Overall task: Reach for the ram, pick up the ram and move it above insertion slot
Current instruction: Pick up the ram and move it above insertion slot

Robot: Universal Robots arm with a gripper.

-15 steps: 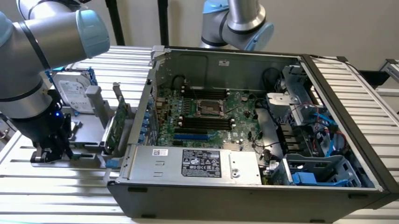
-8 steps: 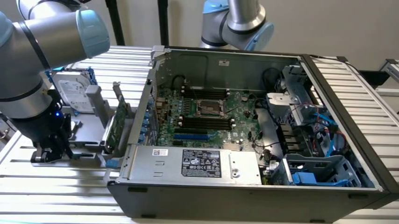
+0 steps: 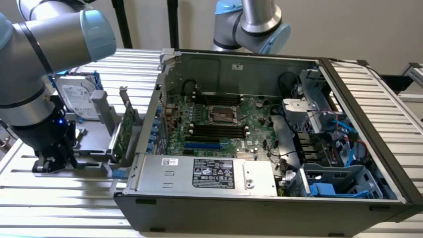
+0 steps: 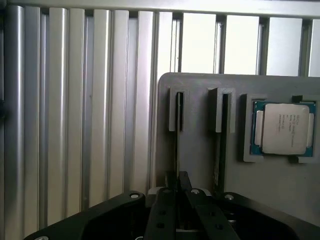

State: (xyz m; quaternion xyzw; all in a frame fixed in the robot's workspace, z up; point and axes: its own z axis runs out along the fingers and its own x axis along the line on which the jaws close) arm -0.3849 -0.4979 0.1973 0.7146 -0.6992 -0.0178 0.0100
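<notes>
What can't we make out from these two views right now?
- Face of the ram: it stands edge-on in the wrist view, so its chips and label are unseen.
- Contact between the gripper and the ram: in the wrist view, the gripper's own black body covers the stick's near end.
- Latches of the insertion slot: too small in the exterior view to tell whether they are open or closed.

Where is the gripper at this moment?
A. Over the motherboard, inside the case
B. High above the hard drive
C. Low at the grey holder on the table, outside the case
C: the gripper is down at the grey holder, which stands to the exterior view's left of the case, not inside it.
</notes>
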